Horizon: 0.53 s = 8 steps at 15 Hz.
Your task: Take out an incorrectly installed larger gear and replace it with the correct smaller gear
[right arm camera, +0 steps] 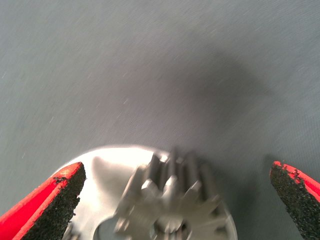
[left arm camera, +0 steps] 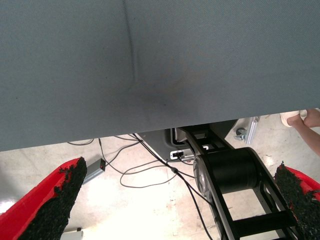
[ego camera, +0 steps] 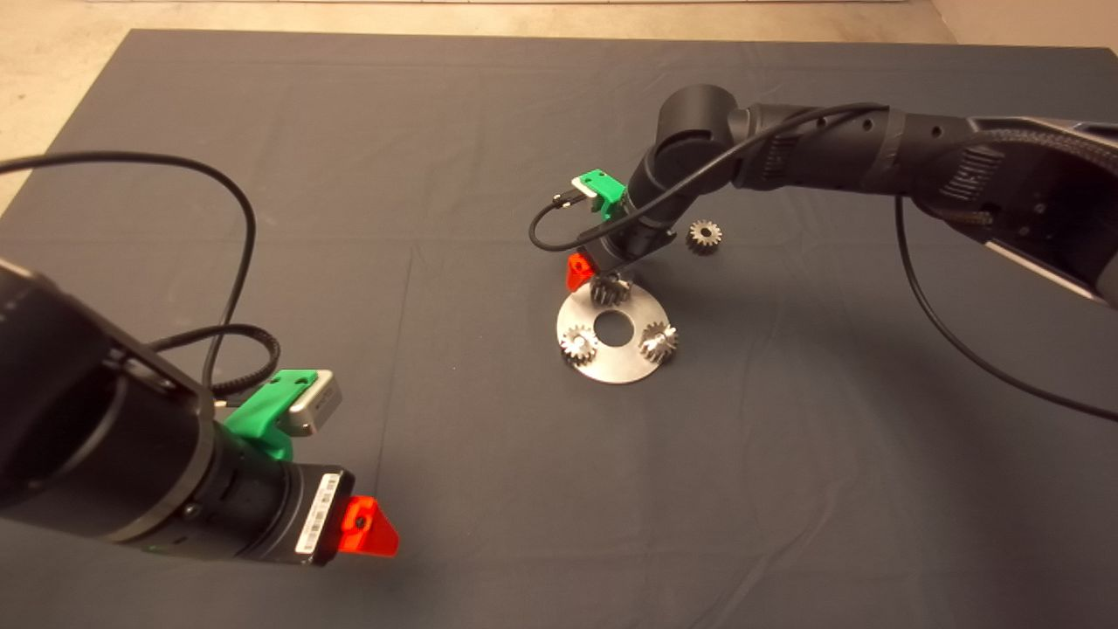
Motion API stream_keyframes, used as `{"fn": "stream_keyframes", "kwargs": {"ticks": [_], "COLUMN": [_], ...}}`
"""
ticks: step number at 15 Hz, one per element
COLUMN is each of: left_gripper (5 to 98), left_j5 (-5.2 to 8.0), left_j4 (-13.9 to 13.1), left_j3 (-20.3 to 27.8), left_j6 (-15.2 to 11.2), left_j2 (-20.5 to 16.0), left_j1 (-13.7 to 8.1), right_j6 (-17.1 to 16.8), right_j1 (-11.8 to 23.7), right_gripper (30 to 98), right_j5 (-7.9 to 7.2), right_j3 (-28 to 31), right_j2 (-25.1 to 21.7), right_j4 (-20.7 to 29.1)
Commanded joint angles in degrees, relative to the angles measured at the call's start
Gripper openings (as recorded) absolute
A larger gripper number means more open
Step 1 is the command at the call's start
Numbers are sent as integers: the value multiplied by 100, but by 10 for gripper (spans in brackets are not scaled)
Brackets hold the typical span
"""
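Soft, even light over the dark mat (ego camera: pixel 349 175), with glare on the round steel plate (ego camera: pixel 611 362) and a faint shadow spreading right of it. Close up in the right wrist view, blurry and smeared on the gear (right arm camera: pixel 170 200), maybe from being so near, with a big soft shadow on the cloth behind. Bright, washed-out floor (left arm camera: pixel 140 200) past the mat's edge in the left wrist view.
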Motion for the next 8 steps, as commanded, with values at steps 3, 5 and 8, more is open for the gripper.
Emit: {"fn": "stream_keyframes", "kwargs": {"ticks": [3,5,8], "left_gripper": [976,976,976], "left_j5": [20,20,20], "left_j4": [-81,-81,-81], "left_j3": [68,71,71], "left_j6": [-13,-21,-13], "left_j2": [-20,-20,-29], "left_j1": [-39,-39,-39], "right_j6": [-103,-103,-112], "right_j1": [171,162,171], "right_gripper": [978,978,978], "right_j5": [-196,-257,-310], "right_j3": [250,317,317], "right_j2": [-32,-41,-41], "right_j4": [-154,-163,-172]}}
